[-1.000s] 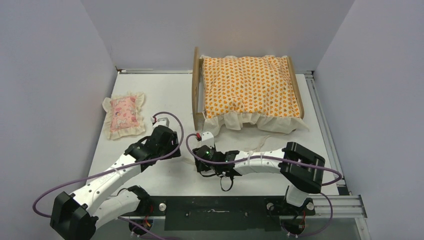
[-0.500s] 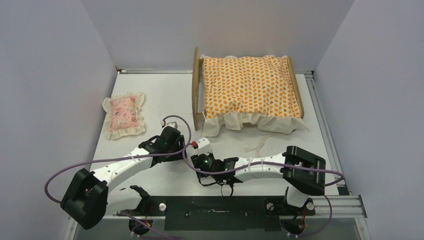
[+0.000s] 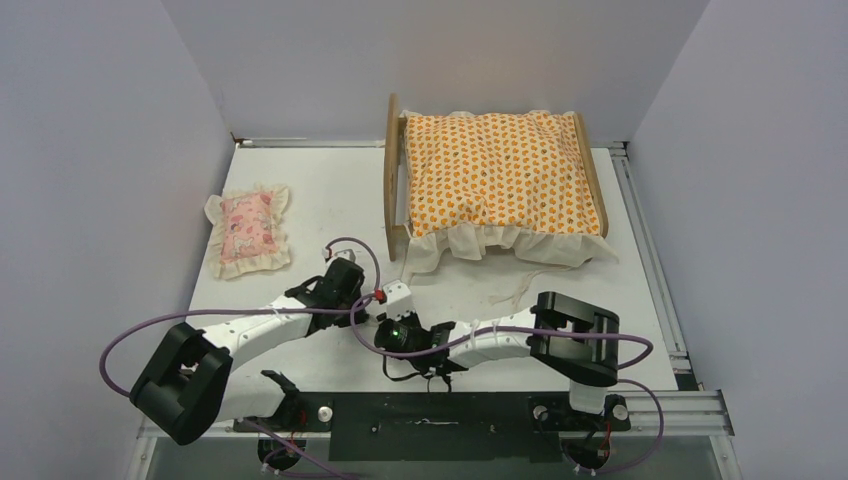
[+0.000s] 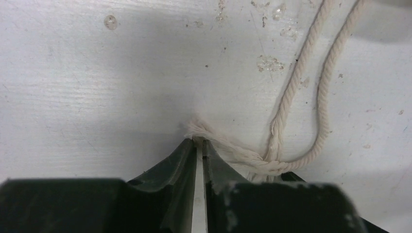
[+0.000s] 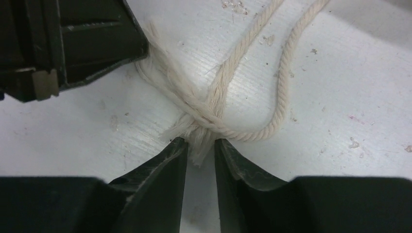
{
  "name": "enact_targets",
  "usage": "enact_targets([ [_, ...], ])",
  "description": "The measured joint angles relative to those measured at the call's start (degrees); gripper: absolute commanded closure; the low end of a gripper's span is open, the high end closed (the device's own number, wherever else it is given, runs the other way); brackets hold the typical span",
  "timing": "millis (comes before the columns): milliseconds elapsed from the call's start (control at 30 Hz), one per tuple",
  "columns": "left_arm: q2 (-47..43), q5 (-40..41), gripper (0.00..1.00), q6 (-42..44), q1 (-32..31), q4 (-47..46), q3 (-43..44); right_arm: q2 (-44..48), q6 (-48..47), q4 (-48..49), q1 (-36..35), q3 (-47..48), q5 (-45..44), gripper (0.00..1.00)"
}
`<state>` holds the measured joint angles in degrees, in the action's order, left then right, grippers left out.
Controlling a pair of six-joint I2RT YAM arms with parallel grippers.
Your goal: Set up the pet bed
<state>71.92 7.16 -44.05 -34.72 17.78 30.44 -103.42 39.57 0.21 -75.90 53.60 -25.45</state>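
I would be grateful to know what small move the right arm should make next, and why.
Probably close the right pincer on the cord: its frayed end lies between the open jaws, just beyond the crossing, while the left pincer pinches the other end.

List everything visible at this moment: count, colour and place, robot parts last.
pet bed: one, light wood frame, back right of the table
cushion: one, orange-patterned with cream ruffle, lying in the pet bed
pillow: one, pink with cream frill, left side of the table, apart from the bed
cord: crossing strands, cream, on the table in front of the bed
table: one, white
left gripper: one, black, nipped on a frayed cord end
right gripper: one, black, jaws apart around another frayed end
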Motion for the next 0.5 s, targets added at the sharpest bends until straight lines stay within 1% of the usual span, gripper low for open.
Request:
enact_targets([
  [100, -0.07, 0.31, 1.00, -0.68, -0.02, -1.14, -0.70, -0.02, 0.42, -0.68, -0.35, 0.00, -1.03, 0.94],
  [267, -0.24, 1.49, 1.00, -2.19, -0.07, -1.51, -0.94, 1.57, 1.27, -2.67, -1.25, -0.87, -1.14, 0.95],
  [367, -0.61, 3.41, 1.00, -3.04, -0.04, -0.85, -0.96, 4.94, 1.29, -4.92, -1.73, -3.28, -0.31, 0.95],
  [500, -2.27, 7.06, 1.00, -4.28, 0.76, 2.69, -1.07, 10.40, 0.68, -7.48, -1.81, -5.88, 1.27, 0.95],
])
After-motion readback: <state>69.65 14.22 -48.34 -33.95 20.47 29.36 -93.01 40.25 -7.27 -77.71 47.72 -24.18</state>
